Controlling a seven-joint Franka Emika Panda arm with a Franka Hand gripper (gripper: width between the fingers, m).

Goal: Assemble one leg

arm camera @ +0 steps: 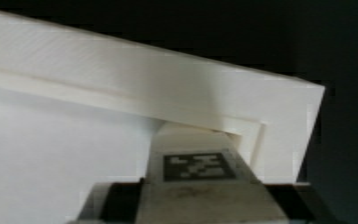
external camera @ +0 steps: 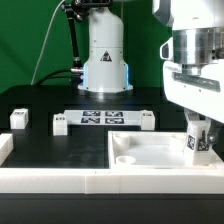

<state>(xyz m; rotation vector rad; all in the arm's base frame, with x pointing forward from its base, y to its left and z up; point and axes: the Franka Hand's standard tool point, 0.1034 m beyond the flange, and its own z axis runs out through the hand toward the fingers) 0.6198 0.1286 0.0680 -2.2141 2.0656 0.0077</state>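
Observation:
My gripper (external camera: 198, 128) is shut on a leg (external camera: 199, 143), a small white post with a black-and-white tag. It holds the leg upright, with the lower end at the near right corner of the large white tray-like piece (external camera: 140, 152). In the wrist view the leg (arm camera: 197, 160) runs from between my gripper (arm camera: 197, 206) down into the corner of the tray-like piece (arm camera: 87, 80); whether it is seated in a socket is hidden. Three more legs lie on the black table: one (external camera: 17, 119), one (external camera: 60, 122) and one (external camera: 148, 120).
The marker board (external camera: 103, 119) lies on the table between two of the loose legs. A white raised wall (external camera: 50, 176) runs along the front edge and up the exterior view's left. The robot base (external camera: 104, 70) stands at the back.

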